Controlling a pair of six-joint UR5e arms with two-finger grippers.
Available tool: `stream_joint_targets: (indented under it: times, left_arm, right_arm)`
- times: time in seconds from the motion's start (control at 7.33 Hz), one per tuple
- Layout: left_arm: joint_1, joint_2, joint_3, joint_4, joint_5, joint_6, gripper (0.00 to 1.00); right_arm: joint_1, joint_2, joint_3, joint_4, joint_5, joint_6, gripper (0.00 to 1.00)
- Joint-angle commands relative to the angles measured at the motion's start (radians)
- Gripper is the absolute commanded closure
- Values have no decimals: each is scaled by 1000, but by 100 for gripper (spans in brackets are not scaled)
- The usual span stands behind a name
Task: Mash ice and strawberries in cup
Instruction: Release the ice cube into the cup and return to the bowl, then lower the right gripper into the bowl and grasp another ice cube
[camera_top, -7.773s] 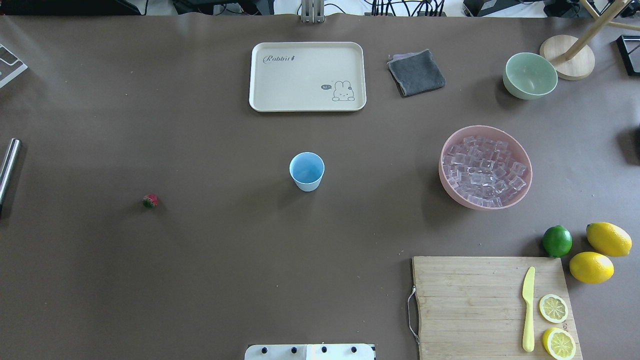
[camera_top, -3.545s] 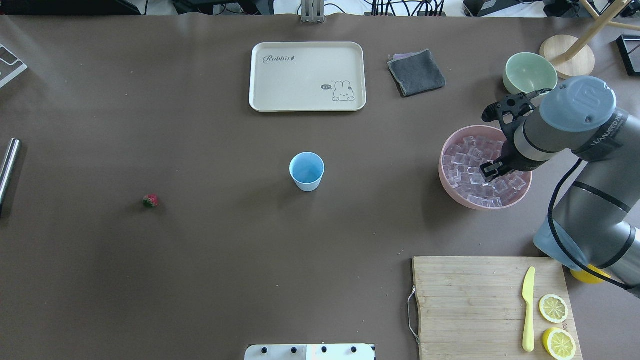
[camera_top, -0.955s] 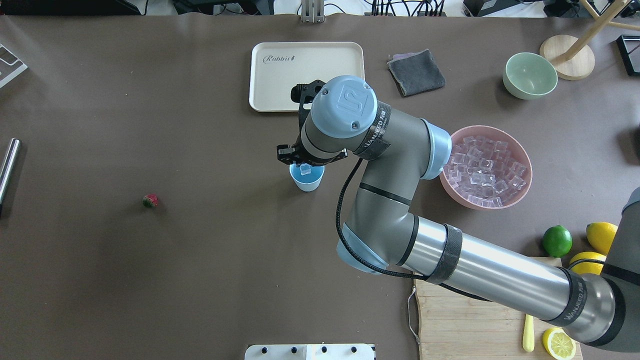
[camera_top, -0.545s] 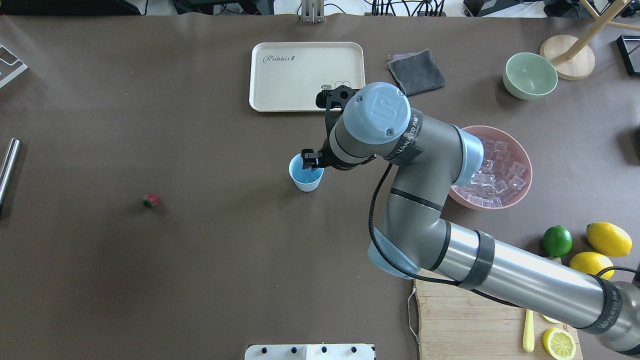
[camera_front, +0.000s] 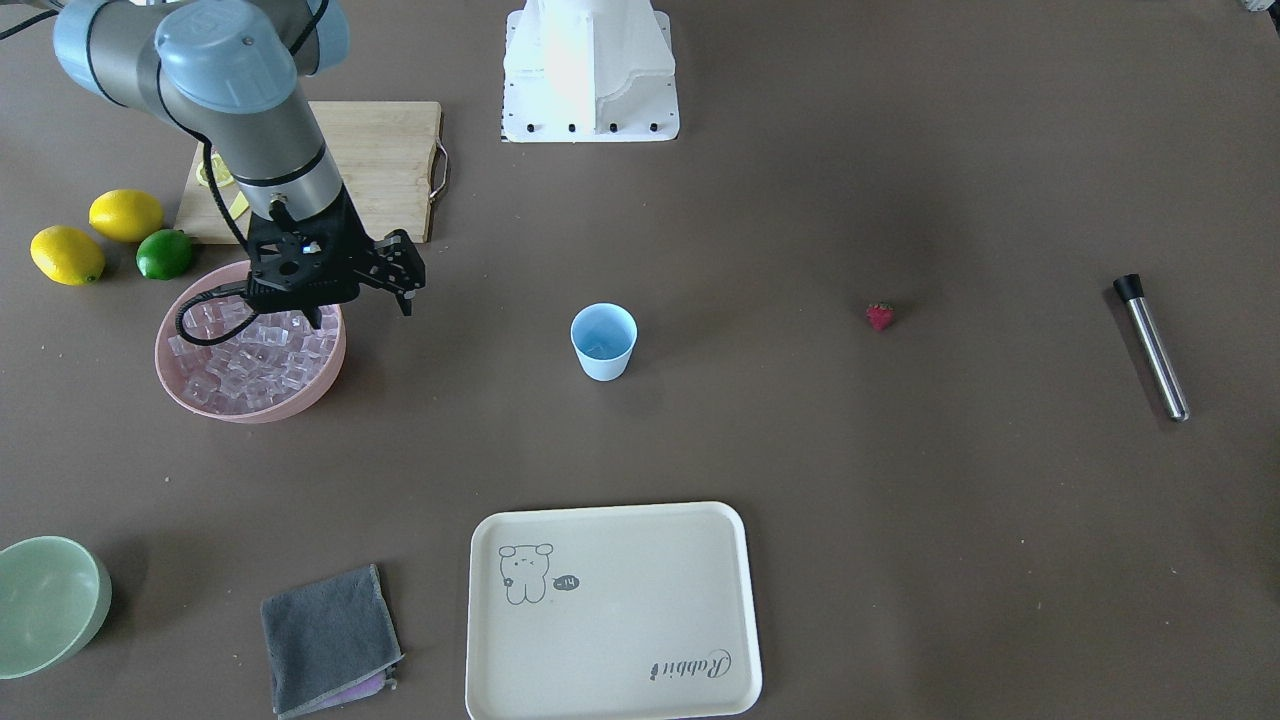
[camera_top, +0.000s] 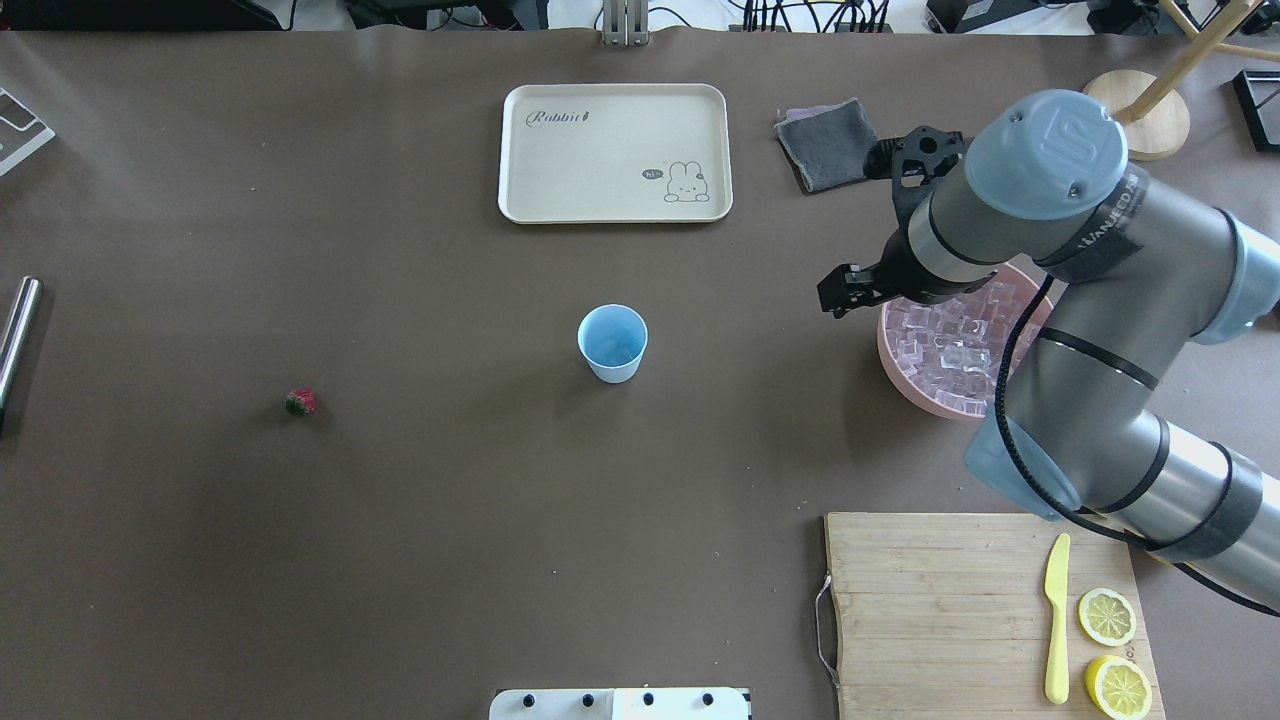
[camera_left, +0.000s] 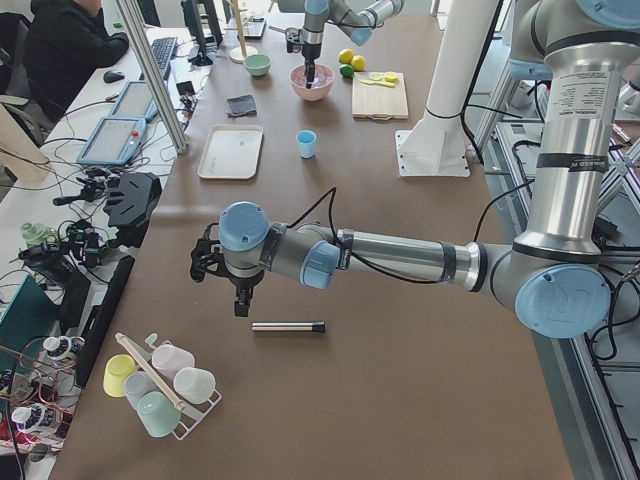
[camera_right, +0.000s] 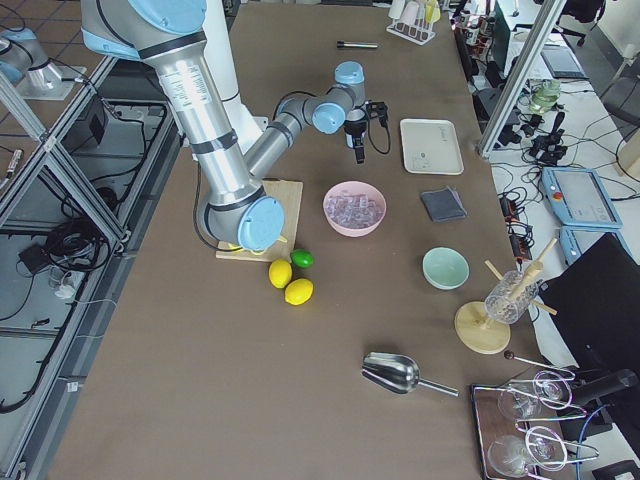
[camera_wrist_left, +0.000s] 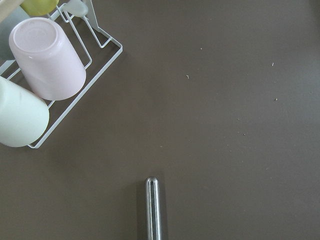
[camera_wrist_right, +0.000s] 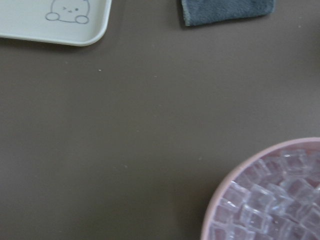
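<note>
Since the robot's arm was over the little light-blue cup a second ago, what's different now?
The right gripper swung away from the small pale-blue tumbler cup, back to the edge of the wide pink bowl of clear ice cubes, open and empty. The cube it carried seems left in the cup. The cup, tiny red strawberry and cream rabbit tray stayed put.

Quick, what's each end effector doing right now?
Left end effector: holding nothing; whether open or closed cannot be told.
Right end effector: open, holding nothing.
</note>
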Motion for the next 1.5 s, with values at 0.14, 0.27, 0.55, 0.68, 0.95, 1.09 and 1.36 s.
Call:
stream_joint_targets:
  times: [0.14,0.27,0.55,0.68,0.95,1.09,1.36]
  left_arm:
    - [0,2,-1,-3,0,-2,2]
    - [-2,2,-6,-3,0,-3,2]
    - [0,1,-3,-3,0,-3,2]
    - [0,1,-3,-3,0,-7,2]
    - [0,1,-4,-3,0,-7,2]
    - [0,1,-4,-3,0,-7,2]
    - [0,1,-6,-2,0,-8,2]
  right_arm:
    - [15,-132,30,-75,-105,-229,2]
    - [-3,-140,30,-101,-116,-330,9]
    - [-28,-141,23,-118,-154,-384,10]
    - [-29,-143,23,-130,-156,-384,15]
    - [-34,-143,19,-132,-154,-384,35]
    - [-43,-143,19,-133,-154,-381,36]
    - [-65,-143,15,-132,-154,-376,46]
